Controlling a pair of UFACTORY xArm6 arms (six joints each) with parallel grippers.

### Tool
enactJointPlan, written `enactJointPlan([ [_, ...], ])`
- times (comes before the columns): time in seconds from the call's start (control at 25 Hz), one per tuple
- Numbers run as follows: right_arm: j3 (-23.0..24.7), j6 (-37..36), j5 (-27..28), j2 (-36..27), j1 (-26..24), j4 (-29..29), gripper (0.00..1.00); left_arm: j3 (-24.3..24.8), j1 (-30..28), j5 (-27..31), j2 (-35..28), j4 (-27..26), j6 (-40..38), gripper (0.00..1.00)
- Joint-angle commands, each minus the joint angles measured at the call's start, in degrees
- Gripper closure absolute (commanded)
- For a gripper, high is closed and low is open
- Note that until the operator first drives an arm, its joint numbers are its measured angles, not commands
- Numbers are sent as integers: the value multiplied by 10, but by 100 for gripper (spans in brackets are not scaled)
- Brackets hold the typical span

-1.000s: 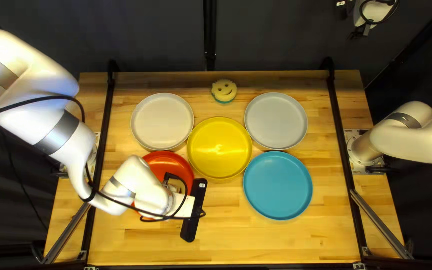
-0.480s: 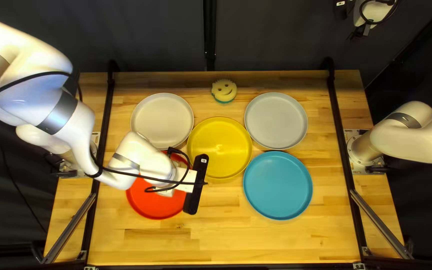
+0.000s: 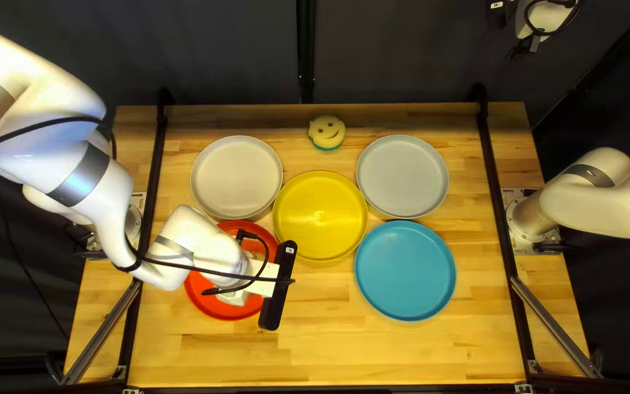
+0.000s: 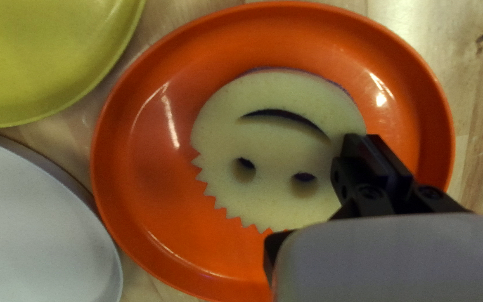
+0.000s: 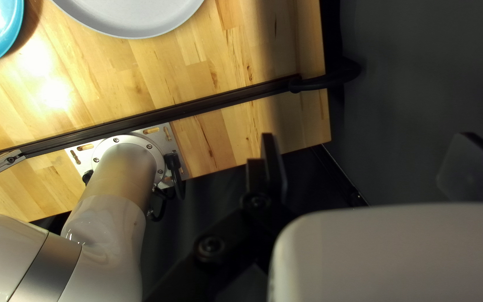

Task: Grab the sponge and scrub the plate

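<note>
The left gripper (image 3: 278, 287) pinched a pale, jagged-haired sponge (image 4: 278, 154) within the red plate's rim (image 4: 103, 162); bare wood (image 3: 329, 343) lay nearer; the right gripper (image 3: 503, 13) gaped.

Wooden table (image 3: 373, 354): red plate (image 3: 209, 303) under left gripper (image 3: 277, 288); yellow plate (image 3: 320, 215) just beside it; blue plate (image 3: 406, 270) to its right; white plate (image 3: 236, 176), grey plate (image 3: 402, 176), sponge (image 3: 327, 133) beyond; black rails (image 3: 153, 182), arm bases (image 3: 526, 230) either side.
</note>
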Motion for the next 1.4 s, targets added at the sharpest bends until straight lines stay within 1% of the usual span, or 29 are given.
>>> enactJointPlan([
  [0.04, 0, 0, 0, 0, 0, 0, 0, -21, -27, 13, 8, -11, -22, 100],
  [0.12, 0, 0, 0, 0, 0, 0, 0, -20, -32, 15, 6, -13, -28, 100],
  [0.28, 0, 0, 0, 0, 0, 0, 0, 2, -26, 9, -5, -21, -20, 100],
  [0.48, 0, 0, 0, 0, 0, 0, 0, 46, 9, -6, -31, -32, 12, 100],
  [0.64, 0, 0, 0, 0, 0, 0, 0, 77, 49, -22, -46, -41, 50, 100],
  [0.8, 0, 0, 0, 0, 0, 0, 0, 95, 78, -24, -62, -45, 76, 100],
  [0.92, 0, 0, 0, 0, 0, 0, 0, 104, 90, -23, -71, -47, 87, 100],
  [1.04, 0, 0, 0, 0, 0, 0, 0, 115, 87, -27, -79, -53, 88, 100],
  [1.16, 0, 0, 0, 0, 0, 0, 0, 118, 69, -37, -76, -68, 86, 100],
  [1.4, 0, 0, 0, 0, 0, 0, 0, 87, 21, -45, -46, -107, 76, 100],
])
